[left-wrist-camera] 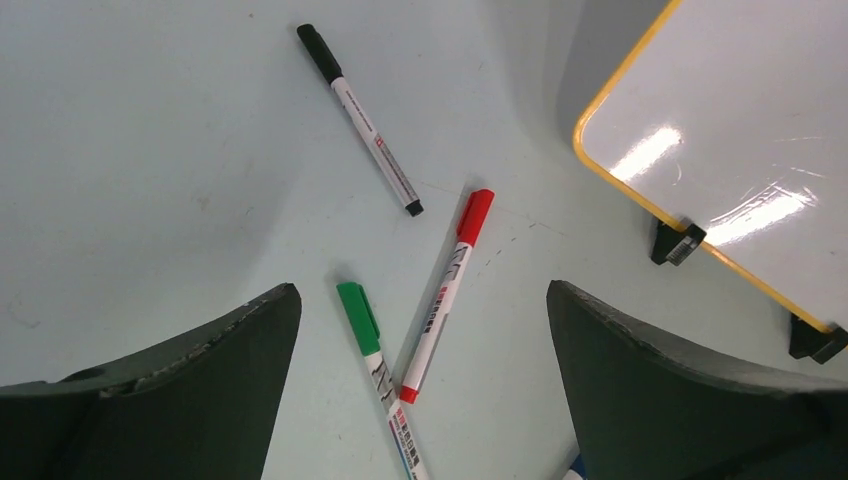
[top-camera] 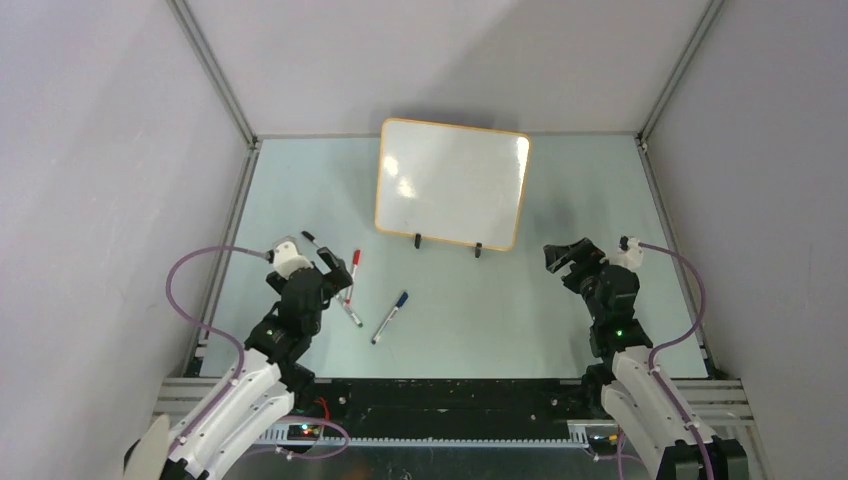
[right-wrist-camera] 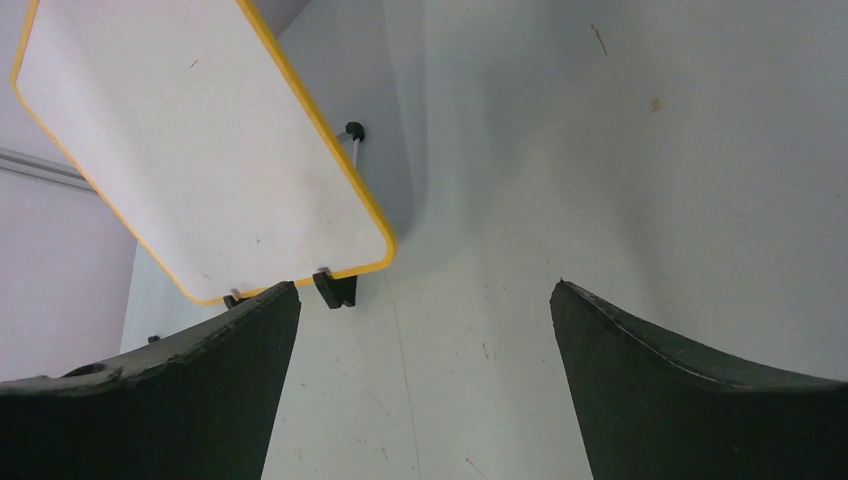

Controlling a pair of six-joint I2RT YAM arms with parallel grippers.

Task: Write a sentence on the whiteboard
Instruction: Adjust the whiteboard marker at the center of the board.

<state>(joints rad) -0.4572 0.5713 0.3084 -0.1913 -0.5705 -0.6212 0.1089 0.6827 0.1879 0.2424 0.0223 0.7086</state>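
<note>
The whiteboard (top-camera: 452, 183) stands tilted on two black clip feet at the back middle of the table. Its face is blank apart from glare, and no sentence is in view. It also fills the upper right of the left wrist view, whiteboard (left-wrist-camera: 740, 130), and the upper left of the right wrist view, whiteboard (right-wrist-camera: 190, 150). My left gripper (top-camera: 336, 270) (left-wrist-camera: 422, 290) hangs open above a red marker (left-wrist-camera: 445, 295) and a green marker (left-wrist-camera: 375, 370), holding nothing. My right gripper (top-camera: 562, 258) (right-wrist-camera: 425, 287) is open over bare table, right of the board's lower right corner.
A black marker (left-wrist-camera: 360, 120) lies beyond the left gripper, and a blue marker (top-camera: 390, 316) lies near the table's middle front. Grey walls and metal frame rails (top-camera: 230, 215) enclose the pale green table on three sides.
</note>
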